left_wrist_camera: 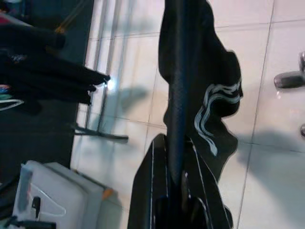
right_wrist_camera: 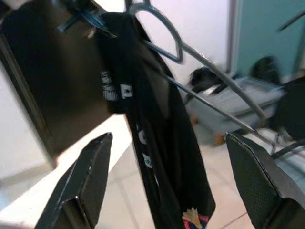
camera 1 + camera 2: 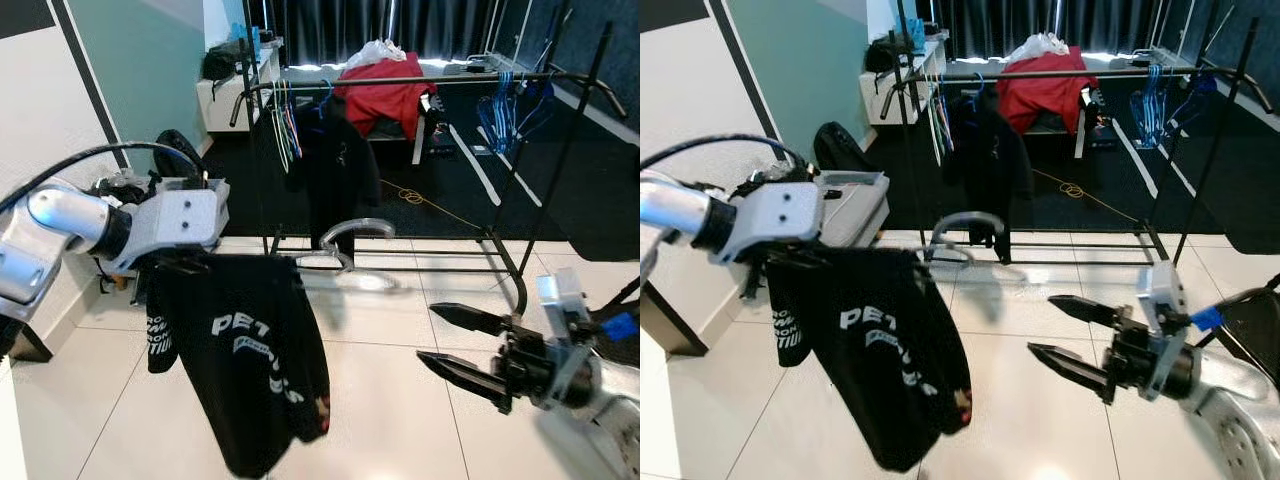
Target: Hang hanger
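Right gripper low at my right, black fingers spread wide, holding nothing, pointing toward the shirt. Left gripper clamped shut on the grey hanger, arm stretched forward at chest height. Black printed T-shirt droops from the hanger, above white floor tiles. Black clothes rack stands well beyond.

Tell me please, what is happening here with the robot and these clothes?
The robot's left tool holds a hanger with a black printed T-shirt draped on it, above the white tiled floor. The right tool is open and empty, pointing toward the shirt. The clothes rack stands farther ahead, with other garments already on it, so the hanger is not yet hung.
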Available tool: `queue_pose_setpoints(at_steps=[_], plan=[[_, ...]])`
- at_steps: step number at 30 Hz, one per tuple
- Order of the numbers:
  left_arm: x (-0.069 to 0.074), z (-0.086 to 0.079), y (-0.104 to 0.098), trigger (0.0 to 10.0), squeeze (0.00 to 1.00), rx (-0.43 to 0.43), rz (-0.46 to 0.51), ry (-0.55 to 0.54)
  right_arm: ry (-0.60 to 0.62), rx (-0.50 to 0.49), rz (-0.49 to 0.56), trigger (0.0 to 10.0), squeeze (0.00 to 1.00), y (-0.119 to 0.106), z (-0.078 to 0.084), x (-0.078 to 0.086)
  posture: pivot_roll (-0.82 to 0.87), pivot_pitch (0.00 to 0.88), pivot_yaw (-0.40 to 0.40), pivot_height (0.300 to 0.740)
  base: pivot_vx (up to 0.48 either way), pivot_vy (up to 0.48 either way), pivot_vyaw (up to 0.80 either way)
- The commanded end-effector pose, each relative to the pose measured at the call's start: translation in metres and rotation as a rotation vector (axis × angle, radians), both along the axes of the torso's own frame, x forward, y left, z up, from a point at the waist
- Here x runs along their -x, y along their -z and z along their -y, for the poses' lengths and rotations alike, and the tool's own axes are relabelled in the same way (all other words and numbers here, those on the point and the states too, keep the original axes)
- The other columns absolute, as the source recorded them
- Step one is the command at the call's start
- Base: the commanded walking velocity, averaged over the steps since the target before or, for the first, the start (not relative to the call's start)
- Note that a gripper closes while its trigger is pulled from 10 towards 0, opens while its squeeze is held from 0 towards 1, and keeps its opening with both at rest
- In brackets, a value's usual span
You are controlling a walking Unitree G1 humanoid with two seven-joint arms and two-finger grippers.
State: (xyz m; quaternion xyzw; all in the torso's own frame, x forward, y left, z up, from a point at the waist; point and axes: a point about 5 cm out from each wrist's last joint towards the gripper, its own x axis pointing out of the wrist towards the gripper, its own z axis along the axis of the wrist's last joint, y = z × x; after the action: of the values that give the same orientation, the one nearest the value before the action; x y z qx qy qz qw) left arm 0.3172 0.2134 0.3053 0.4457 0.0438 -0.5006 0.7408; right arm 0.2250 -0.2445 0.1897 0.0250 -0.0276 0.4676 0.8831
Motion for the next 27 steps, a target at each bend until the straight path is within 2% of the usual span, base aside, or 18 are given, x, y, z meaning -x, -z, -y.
queue_pose_setpoints(at_steps=[1, 2, 3, 4, 6, 7, 8, 9, 11, 12, 13, 15, 19, 24, 27], plan=[[0.002, -0.004, -0.027, 0.0, 0.00, 0.145, 0.045, 0.024, 0.030, -0.071, 0.038, 10.0, 0.20, -0.004, -0.004, 0.005, -0.10, 0.000, 0.068, 0.740, 0.000, 0.000, 0.00], [0.002, -0.004, -0.027, 0.0, 0.00, 0.145, 0.045, 0.024, 0.030, -0.071, 0.038, 10.0, 0.20, -0.004, -0.004, 0.005, -0.10, 0.000, 0.068, 0.740, 0.000, 0.000, 0.00], [0.003, -0.003, -0.037, 0.0, 0.00, 0.224, 0.055, 0.058, 0.051, -0.124, 0.041, 10.0, 0.00, -0.002, -0.009, 0.005, -0.10, 0.000, 0.069, 0.740, 0.000, 0.000, 0.00], [0.006, 0.003, -0.047, 0.0, 0.00, 0.306, 0.067, 0.108, 0.083, -0.178, 0.043, 10.0, 0.00, 0.003, -0.020, 0.000, -0.10, 0.000, 0.070, 0.740, 0.000, 0.000, 0.00], [0.006, 0.003, -0.047, 0.0, 0.00, 0.306, 0.067, 0.108, 0.083, -0.178, 0.043, 10.0, 0.00, 0.003, -0.020, 0.000, -0.10, 0.000, 0.070, 0.740, 0.000, 0.000, 0.00], [0.007, 0.007, -0.053, 0.0, 0.00, 0.350, 0.073, 0.141, 0.102, -0.208, 0.042, 10.0, 0.00, 0.006, -0.027, -0.005, -0.10, 0.000, 0.070, 0.740, 0.000, 0.000, 0.00], [0.007, 0.007, -0.053, 0.0, 0.00, 0.350, 0.073, 0.141, 0.102, -0.208, 0.042, 10.0, 0.00, 0.006, -0.027, -0.005, -0.10, 0.000, 0.070, 0.740, 0.000, 0.000, 0.00], [0.009, 0.012, -0.058, 0.2, 0.00, 0.408, 0.082, 0.178, 0.159, -0.262, 0.048, 10.0, 0.00, 0.008, -0.034, -0.013, -0.09, 0.000, 0.069, 0.740, 0.000, 0.000, 0.00], [0.009, 0.012, -0.058, 0.2, 0.00, 0.408, 0.082, 0.178, 0.159, -0.262, 0.048, 10.0, 0.00, 0.008, -0.034, -0.013, -0.09, 0.000, 0.069, 0.740, 0.000, 0.000, 0.00], [0.011, 0.018, -0.062, 5.9, 0.00, 0.461, 0.092, 0.213, 0.219, -0.342, 0.049, 10.0, 0.00, 0.009, -0.041, -0.023, -0.09, 0.000, 0.064, 0.740, 0.000, 0.000, 0.00], [0.012, 0.022, -0.063, 10.0, 0.00, 0.490, 0.097, 0.238, 0.260, -0.417, 0.047, 10.0, 0.00, 0.008, -0.045, -0.030, -0.09, 0.000, 0.065, 0.740, 0.000, 0.000, 0.00], [0.014, 0.025, -0.063, 10.0, 0.00, 0.511, 0.099, 0.261, 0.303, -0.493, 0.044, 10.0, 0.00, 0.006, -0.048, -0.036, -0.09, 0.000, 0.064, 0.740, 0.000, 0.000, 0.00], [0.014, 0.025, -0.062, 10.0, 0.00, 0.524, 0.090, 0.269, 0.330, -0.526, 0.045, 10.0, 0.00, 0.003, -0.045, -0.037, -0.09, 0.000, 0.064, 0.740, 0.000, 0.000, 0.00], [0.015, 0.025, -0.063, 10.0, 0.00, 0.530, 0.090, 0.273, 0.337, -0.519, 0.035, 10.0, 0.00, 0.005, -0.045, -0.037, -0.09, 0.000, 0.064, 0.740, 0.000, 0.000, 0.00], [0.019, 0.029, -0.066, 10.0, 0.00, 0.543, 0.092, 0.300, 0.326, -0.501, 0.003, 10.0, 0.00, 0.011, -0.053, -0.037, -0.09, 0.000, 0.061, 0.740, 0.000, 0.000, 0.00]])
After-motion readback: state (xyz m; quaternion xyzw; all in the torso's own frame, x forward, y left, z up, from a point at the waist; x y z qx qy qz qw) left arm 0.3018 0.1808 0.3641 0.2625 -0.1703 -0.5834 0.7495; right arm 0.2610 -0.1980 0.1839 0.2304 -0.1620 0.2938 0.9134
